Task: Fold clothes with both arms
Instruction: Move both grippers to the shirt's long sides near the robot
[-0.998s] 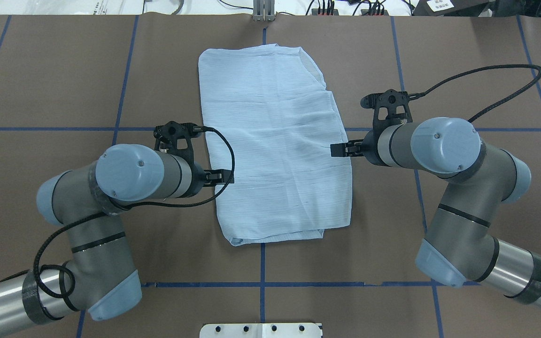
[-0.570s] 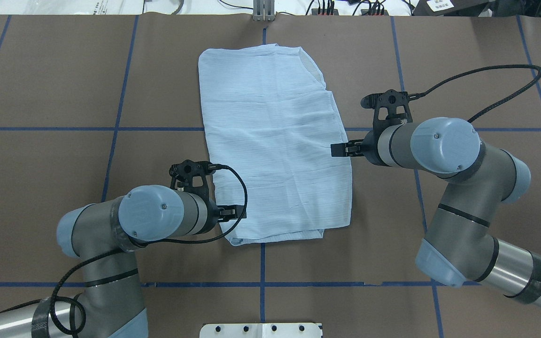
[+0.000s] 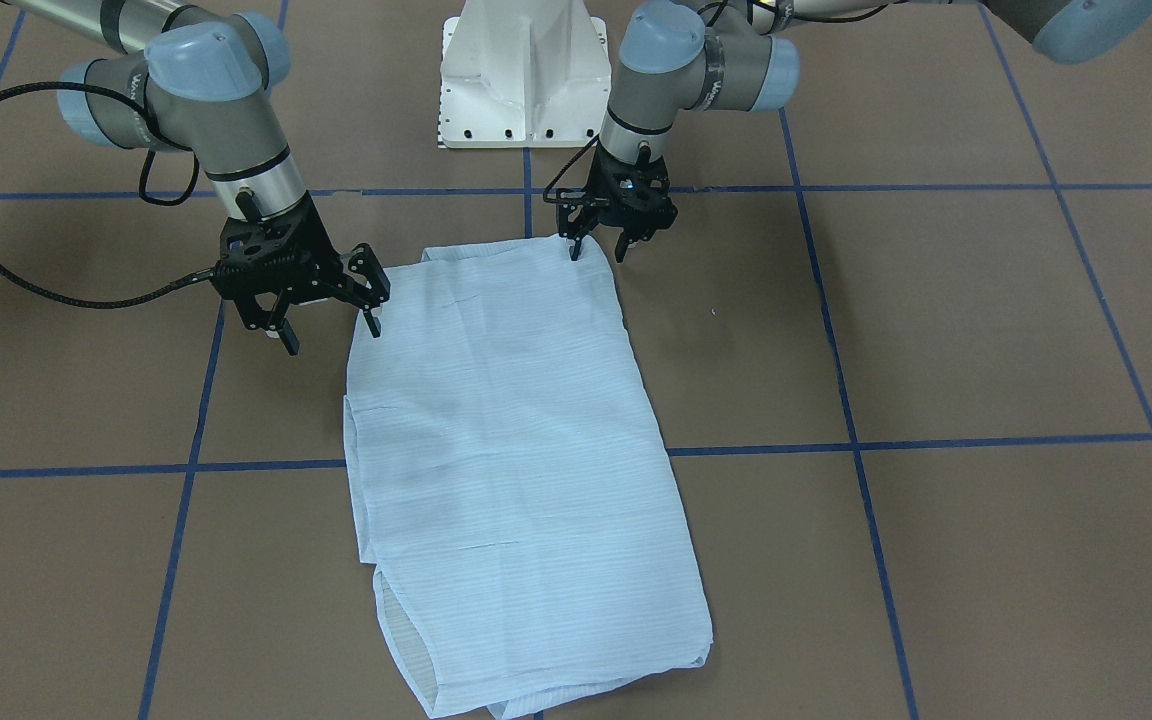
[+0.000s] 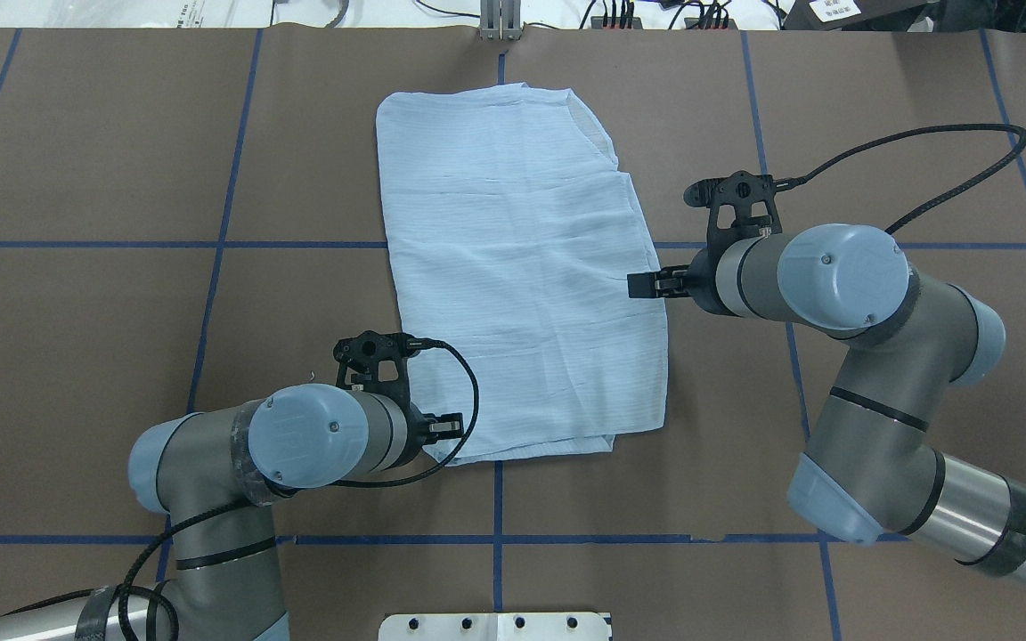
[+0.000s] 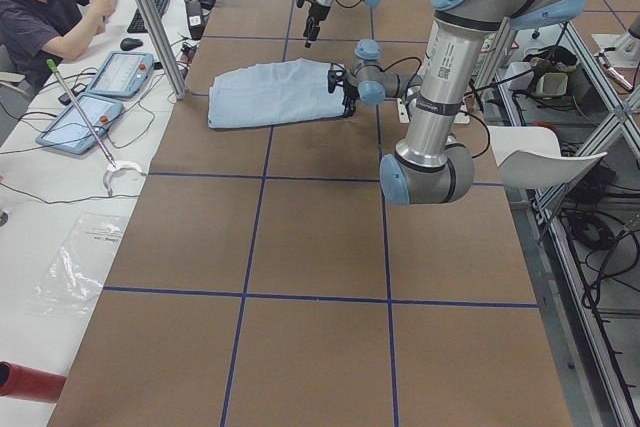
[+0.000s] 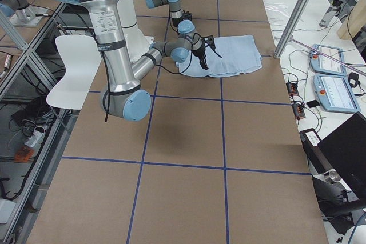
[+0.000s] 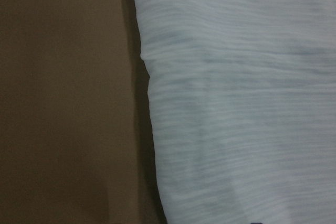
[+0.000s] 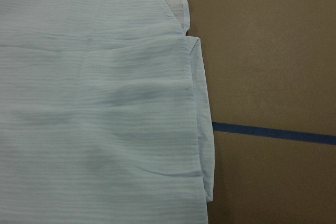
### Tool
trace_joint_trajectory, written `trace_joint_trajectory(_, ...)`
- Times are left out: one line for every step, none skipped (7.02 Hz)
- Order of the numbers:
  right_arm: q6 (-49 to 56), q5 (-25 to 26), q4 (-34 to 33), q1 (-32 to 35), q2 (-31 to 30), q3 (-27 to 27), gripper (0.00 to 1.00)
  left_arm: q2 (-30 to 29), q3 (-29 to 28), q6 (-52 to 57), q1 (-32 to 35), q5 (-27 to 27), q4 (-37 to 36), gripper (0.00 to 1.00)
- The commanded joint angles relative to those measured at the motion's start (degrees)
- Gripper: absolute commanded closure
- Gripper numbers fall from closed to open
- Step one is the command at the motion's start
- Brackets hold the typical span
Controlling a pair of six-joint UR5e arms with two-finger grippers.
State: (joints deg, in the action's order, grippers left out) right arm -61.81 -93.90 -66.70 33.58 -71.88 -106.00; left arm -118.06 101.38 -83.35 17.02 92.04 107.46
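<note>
Moved: left hand (image 3: 598, 250) at shirt (image 3: 506, 450) near corner, fingers spread astride it; right hand (image 3: 329, 328) likewise spread, at side edge.

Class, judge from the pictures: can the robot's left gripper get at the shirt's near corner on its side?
Probably yes. The left gripper hangs open right at that corner of the shirt, a finger either side of its edge, with nothing in between.

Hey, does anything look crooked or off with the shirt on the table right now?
Nothing spilled or visibly torn. The shirt lies slightly askew to the blue tape lines, and its layers are misaligned: the edge toward the right arm steps in partway along.
</note>
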Motion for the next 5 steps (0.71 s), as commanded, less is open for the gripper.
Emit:
trace_joint_trajectory(0.0,0.0,0.0,-0.1,0.1,0.1,0.00,0.0,0.0,-0.1,-0.1,-0.1,0.0,1.00)
trace_joint_trajectory(0.0,0.0,0.0,-0.1,0.1,0.1,0.00,0.0,0.0,-0.1,-0.1,-0.2,0.0,1.00)
trace_joint_trajectory(-0.2,0.1,0.0,-0.1,0.2,0.1,0.00,0.0,0.0,-0.1,-0.1,-0.2,0.0,1.00)
trace_joint_trajectory(-6.1,0.3,-0.3,-0.3,0.7,0.0,0.00,0.0,0.0,-0.1,-0.1,-0.3,0.0,1.00)
trace_joint_trajectory(-13.2,0.8,-0.4,-1.2,1.0,-0.5,0.00,0.0,0.0,-0.1,-0.1,-0.3,0.0,1.00)
